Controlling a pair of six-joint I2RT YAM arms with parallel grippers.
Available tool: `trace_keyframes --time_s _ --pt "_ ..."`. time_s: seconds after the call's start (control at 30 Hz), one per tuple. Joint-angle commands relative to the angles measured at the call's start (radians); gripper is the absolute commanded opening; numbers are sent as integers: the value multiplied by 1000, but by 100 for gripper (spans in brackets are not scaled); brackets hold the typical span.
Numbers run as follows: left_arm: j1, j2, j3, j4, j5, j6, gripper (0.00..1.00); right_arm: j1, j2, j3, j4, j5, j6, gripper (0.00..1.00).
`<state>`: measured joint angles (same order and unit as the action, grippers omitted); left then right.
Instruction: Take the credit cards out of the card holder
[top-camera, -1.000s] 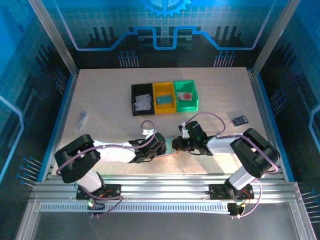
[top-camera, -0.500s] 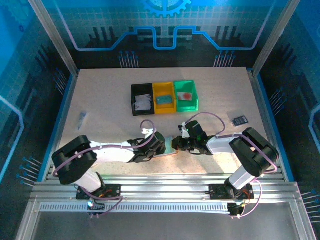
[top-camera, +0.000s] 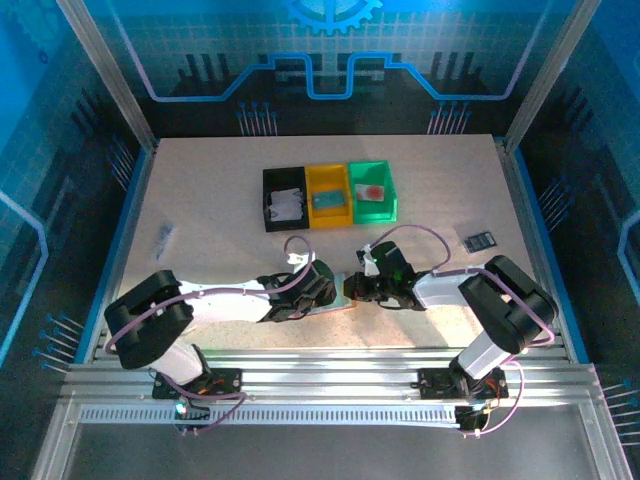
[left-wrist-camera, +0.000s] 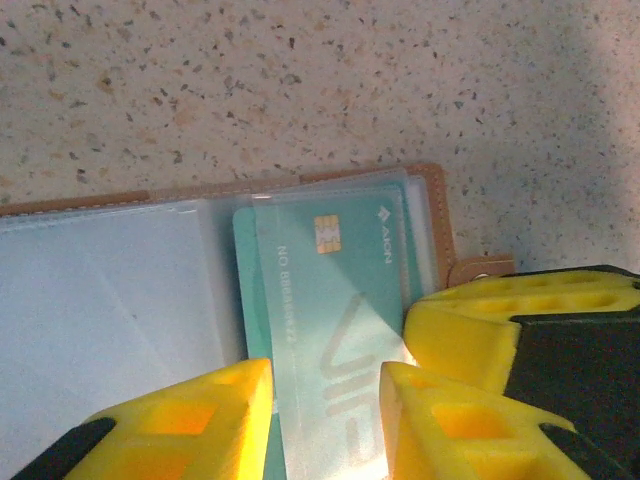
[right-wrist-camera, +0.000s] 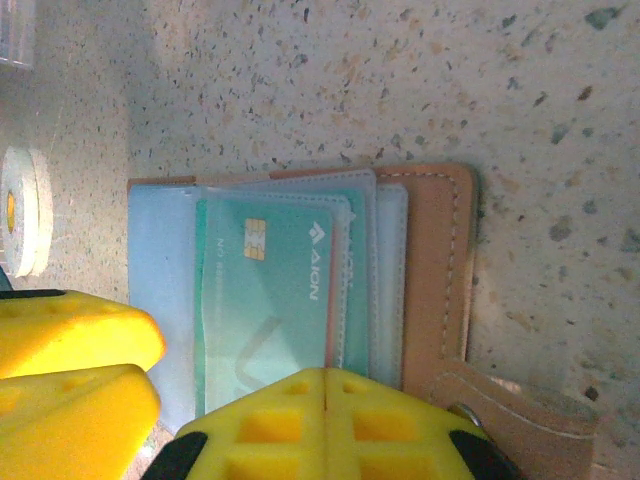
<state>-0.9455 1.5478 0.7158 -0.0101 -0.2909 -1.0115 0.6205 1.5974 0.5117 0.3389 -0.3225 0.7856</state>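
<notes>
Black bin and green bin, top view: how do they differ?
The black bin ends the row on the left, the green bin on the right, the yellow bin between them. The black bin holds something whitish; the green bin holds a pale card with a reddish mark. Both are open-topped and look alike in size.

Lab test cell, aluminium frame (top-camera: 330, 372), blue panels (top-camera: 200, 60)
</notes>
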Motion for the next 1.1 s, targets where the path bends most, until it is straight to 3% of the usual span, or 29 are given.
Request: trace_keyframes --time_s 0.0,0.67,1.07 --pt "-7 16 1 13 10 -3 34 5 29 -27 -167 26 -9 0" --pt "-6 69 -6 27 16 -5 35 5 36 -33 -150 24 -2 0" --pt "-6 57 -34 63 8 -14 29 5 65 -48 -101 13 15 0"
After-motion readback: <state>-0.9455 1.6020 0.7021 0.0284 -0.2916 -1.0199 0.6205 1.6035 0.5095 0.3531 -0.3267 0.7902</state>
